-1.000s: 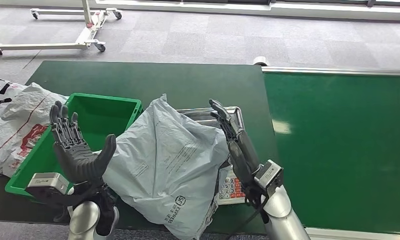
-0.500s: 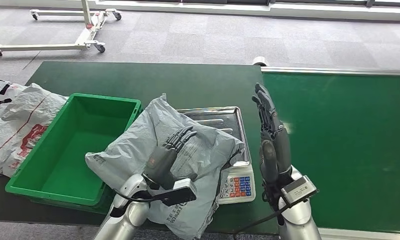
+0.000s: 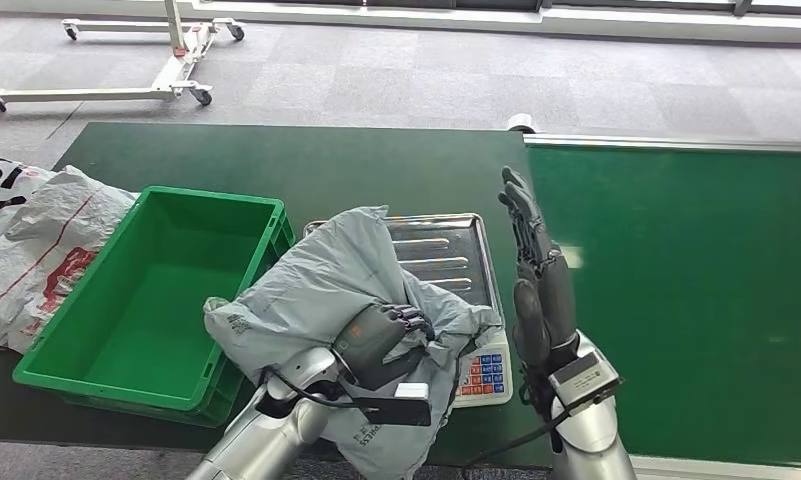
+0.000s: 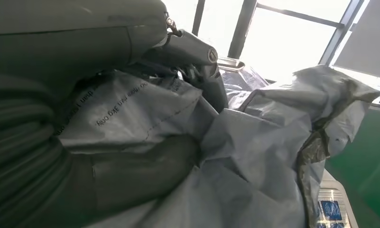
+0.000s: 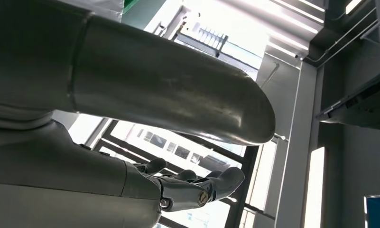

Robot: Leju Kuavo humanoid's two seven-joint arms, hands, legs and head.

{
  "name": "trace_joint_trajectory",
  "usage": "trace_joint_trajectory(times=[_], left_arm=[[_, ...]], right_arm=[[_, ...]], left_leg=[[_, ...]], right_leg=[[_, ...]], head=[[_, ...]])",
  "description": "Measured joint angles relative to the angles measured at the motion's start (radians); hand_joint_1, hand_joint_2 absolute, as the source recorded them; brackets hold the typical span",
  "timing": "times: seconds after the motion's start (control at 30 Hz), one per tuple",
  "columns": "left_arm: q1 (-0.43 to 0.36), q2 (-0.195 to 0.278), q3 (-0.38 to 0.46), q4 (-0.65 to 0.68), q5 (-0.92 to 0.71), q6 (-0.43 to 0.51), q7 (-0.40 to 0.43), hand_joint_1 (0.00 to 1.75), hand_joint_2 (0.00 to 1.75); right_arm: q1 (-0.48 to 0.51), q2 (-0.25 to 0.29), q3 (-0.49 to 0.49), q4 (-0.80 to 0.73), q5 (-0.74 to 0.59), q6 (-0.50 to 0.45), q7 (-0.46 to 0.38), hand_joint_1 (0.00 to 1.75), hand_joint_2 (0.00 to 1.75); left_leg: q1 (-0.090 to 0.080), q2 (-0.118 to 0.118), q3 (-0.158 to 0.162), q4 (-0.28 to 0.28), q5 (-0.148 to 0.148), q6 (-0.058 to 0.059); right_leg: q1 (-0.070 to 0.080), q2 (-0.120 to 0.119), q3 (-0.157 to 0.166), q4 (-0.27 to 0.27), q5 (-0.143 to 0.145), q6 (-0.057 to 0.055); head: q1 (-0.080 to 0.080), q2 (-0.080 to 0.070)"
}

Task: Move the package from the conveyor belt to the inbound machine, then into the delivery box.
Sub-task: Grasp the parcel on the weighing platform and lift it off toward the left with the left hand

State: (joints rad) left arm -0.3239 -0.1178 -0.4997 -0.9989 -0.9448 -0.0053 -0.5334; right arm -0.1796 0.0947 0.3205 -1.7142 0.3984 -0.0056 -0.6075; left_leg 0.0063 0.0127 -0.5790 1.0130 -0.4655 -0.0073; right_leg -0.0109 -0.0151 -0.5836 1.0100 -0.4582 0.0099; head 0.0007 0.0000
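Package (image 3: 321, 290) lies crumpled over the scale tray (image 3: 446, 250). Left hand (image 3: 376, 340) apparently clenches its plastic. Right hand (image 3: 536, 285) stands upright, fingers released.

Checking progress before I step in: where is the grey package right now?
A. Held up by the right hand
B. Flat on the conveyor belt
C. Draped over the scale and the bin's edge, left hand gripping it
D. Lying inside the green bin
C: the grey package lies across the scale and the green bin rim, with the left hand gripping it.
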Motion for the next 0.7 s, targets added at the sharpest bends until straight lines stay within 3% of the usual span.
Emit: trace_joint_trajectory(times=[0.17,0.33,0.53,0.7], left_arm=[[-0.008,0.008,0.001,-0.01,0.031,0.061,-0.006,1.75,1.75],[0.001,0.019,0.054,-0.109,0.105,0.236,0.02,1.75,1.75],[0.021,0.026,0.241,-0.291,0.308,0.482,0.007,1.75,1.75],[0.037,0.027,0.409,-0.392,0.346,0.664,-0.012,1.75,1.75]], right_arm=[[0.026,0.002,-0.017,-0.008,0.009,-0.006,-0.001,0.0,0.0],[0.059,0.004,-0.04,-0.031,0.019,-0.016,0.0,0.0,0.0],[0.093,0.005,-0.05,-0.049,0.025,-0.035,0.001,0.0,0.0],[0.11,0.005,-0.05,-0.049,0.026,-0.054,-0.002,0.0,0.0]], left_leg=[[0.0,0.0,0.0,0.0,0.001,0.0],[0.0,0.0,-0.001,0.0,0.001,-0.001],[0.001,0.0,-0.002,0.0,0.001,-0.001],[0.001,0.0,-0.002,0.0,0.001,-0.002]], right_leg=[[0.0,0.0,0.0,0.0,0.0,0.0],[0.001,0.0,-0.001,0.0,0.001,-0.001],[0.002,0.001,-0.002,0.0,0.001,-0.001],[0.002,0.001,-0.002,0.0,0.001,-0.001]], head=[[0.0,0.0],[0.0,0.0],[0.0,0.0],[0.0,0.0]])
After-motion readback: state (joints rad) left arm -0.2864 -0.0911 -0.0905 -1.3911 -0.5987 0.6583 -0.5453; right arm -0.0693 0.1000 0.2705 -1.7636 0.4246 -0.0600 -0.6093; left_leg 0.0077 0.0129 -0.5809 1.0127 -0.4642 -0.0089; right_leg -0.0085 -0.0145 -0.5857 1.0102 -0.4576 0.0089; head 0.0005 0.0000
